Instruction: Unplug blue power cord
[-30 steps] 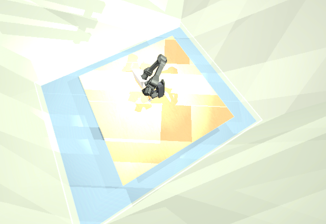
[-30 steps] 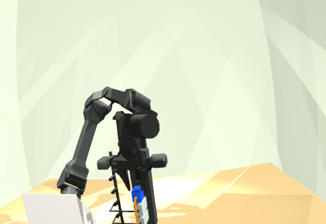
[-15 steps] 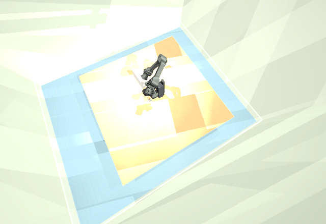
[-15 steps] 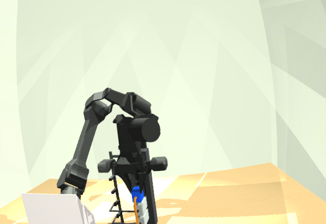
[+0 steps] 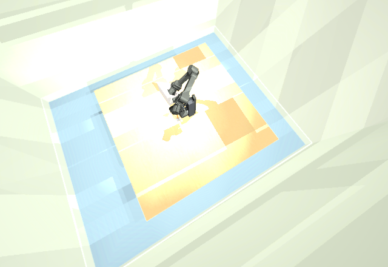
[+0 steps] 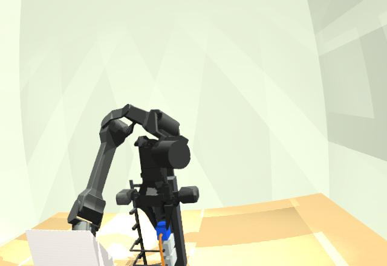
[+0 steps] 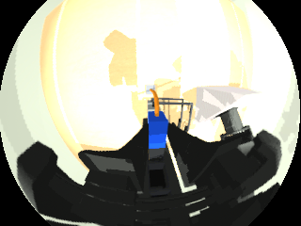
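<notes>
Blue plug (image 6: 162,229), small blocky body, orange cord (image 6: 161,250) trailing downward from its front face, seated at top of pale grey power strip (image 6: 169,250), gripper (image 6: 164,222) pointing down, jaws clamped on plug, dark upright panel (image 6: 179,222) just behind strip.

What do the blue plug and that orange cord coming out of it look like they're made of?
The blue plug, clamped in the gripper, looks like hard moulded plastic: blocky, flat faces, even matt colour. The orange cord looks like rubber or soft plastic sheathing: thin, smooth, and it curves as it leaves the plug. Neither can be told for certain from looks alone.
</notes>
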You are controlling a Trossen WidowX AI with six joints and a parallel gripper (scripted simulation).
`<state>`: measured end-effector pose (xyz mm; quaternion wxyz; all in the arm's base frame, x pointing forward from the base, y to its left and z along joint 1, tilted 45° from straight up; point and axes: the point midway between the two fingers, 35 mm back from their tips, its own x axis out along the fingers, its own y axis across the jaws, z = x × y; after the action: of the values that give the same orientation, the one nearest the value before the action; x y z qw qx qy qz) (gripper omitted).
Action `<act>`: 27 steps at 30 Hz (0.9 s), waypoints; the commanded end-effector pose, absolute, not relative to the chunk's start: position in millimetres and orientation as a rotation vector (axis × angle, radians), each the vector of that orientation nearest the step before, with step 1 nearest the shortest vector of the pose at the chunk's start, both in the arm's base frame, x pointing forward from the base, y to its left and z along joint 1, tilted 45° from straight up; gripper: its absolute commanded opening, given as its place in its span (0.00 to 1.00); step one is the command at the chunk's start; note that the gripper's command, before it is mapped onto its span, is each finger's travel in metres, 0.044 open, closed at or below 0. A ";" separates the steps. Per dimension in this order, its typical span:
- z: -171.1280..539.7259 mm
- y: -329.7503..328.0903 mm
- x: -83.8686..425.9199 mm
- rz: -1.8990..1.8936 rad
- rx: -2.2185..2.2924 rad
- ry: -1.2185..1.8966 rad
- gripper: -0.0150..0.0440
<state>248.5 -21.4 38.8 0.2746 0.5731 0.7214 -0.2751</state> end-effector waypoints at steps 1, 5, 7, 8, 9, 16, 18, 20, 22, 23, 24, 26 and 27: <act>33.8 -27.8 250.1 -0.739 1.537 1.932 0.25; 29.6 -32.6 251.2 -0.740 1.537 1.931 0.25; 27.4 -35.0 251.7 -0.741 1.537 1.931 0.25; 26.4 -36.2 252.0 -0.741 1.537 1.931 0.25; 25.3 -37.4 252.2 -0.741 1.537 1.930 0.25; 18.2 -46.2 253.5 -0.742 1.538 1.929 0.25; 16.3 -48.8 253.8 -0.743 1.538 1.929 0.25; 14.5 -51.5 254.0 -0.743 1.538 1.928 0.25; 12.7 -54.3 254.2 -0.743 1.538 1.928 0.25; 11.8 -55.6 254.2 -0.743 1.538 1.928 0.25; 10.9 -57.0 254.3 -0.744 1.538 1.928 0.25; 9.1 -59.7 254.3 -0.744 1.538 1.928 0.25; 8.2 -61.1 254.3 -0.744 1.539 1.927 0.25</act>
<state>251.7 -45.5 14.3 0.2672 0.5731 0.7256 -0.2714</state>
